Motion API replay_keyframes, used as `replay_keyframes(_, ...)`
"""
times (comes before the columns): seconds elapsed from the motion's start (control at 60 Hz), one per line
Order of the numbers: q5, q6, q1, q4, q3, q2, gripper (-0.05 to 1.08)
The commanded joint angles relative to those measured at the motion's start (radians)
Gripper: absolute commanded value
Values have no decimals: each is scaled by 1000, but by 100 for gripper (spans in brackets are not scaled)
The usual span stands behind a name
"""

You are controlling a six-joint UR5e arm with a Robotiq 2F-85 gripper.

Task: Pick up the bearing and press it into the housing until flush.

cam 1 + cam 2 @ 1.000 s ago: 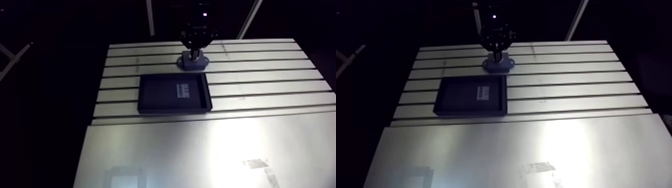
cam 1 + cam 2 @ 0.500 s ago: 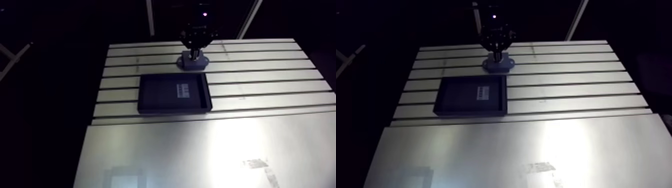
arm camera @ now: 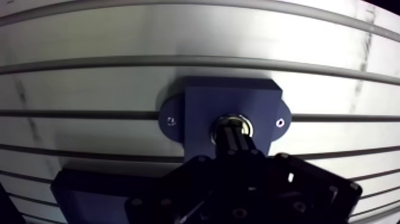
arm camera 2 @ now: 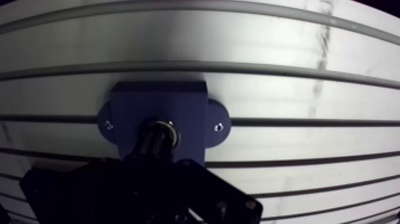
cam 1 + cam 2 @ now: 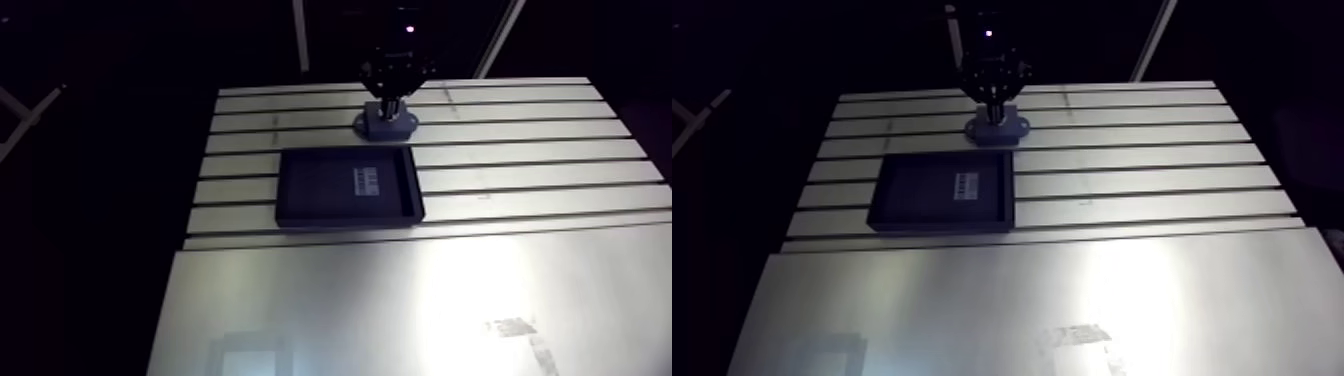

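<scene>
The dark blue housing (image 3: 232, 98), a block with two screwed side lugs, sits on the slotted table (image 5: 520, 150). In its bore I see the metallic rim of the bearing (image 3: 240, 123), seated in the block; how deep it sits cannot be judged. My gripper (image 3: 231, 136) stands straight over the bore with its two fingers closed together, their tips resting on the bearing's middle. In the arm view the gripper (image 5: 391, 104) comes down onto the housing (image 5: 386, 124) at the far side of the table.
A shallow black tray (image 5: 292, 214) with a small white label lies just on the near side of the housing; its corner (image 3: 83, 186) shows beside the gripper body. A smooth metal sheet (image 5: 400, 310) covers the near half of the table.
</scene>
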Motion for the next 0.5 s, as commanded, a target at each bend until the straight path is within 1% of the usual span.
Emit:
replay_keyframes(0.017, -1, 0, -1, 0, -1, 1, 108)
replay_keyframes(0.5, 1, 0, -1, 1, -3, 6, 108)
